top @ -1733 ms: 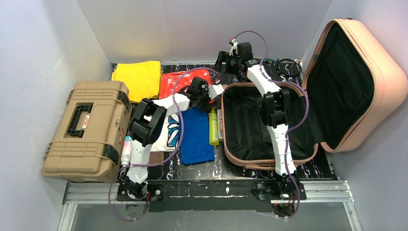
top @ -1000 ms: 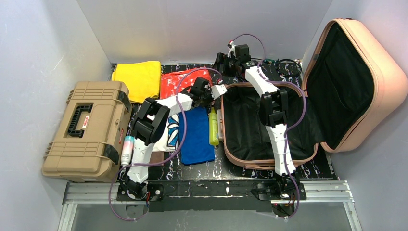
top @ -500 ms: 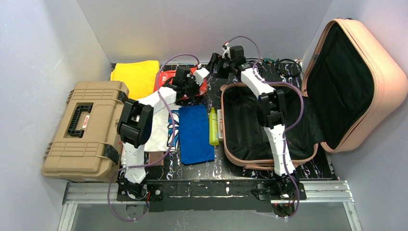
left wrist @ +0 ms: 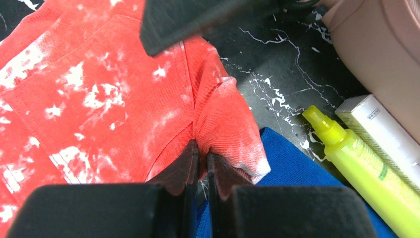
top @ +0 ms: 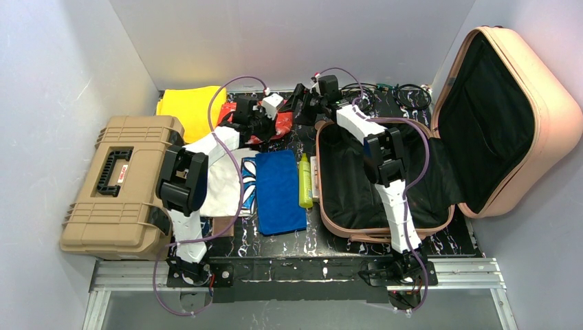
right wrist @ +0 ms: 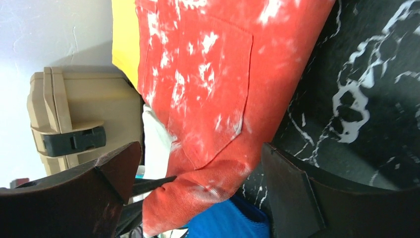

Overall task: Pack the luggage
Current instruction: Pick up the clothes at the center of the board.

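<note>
The luggage (top: pixel 550 103) lies open on the right, rightward of both grippers. Your left gripper (left wrist: pixel 202 148) pinches a corner of the red garment (left wrist: pixel 99 89); your right gripper (right wrist: pixel 200 168), nearer the case, hovers spread wide at that corner.

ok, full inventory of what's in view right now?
suitcase: 1, peach-pink with black lining, open, right side
toolbox: 1, tan with black handle, left edge
yellow cloth: 1, yellow, folded, back left
red garment: 1, red with white blotches, back centre
blue cloth: 1, blue, folded, centre
white garment: 1, white with blue print, left of blue cloth
spray bottle: 1, yellow-green, lying beside suitcase
white box: 1, white, between spray bottle and suitcase
cables: several, black, back right
left gripper: shut on a fold of the red garment
right gripper: open, over the red garment
</note>
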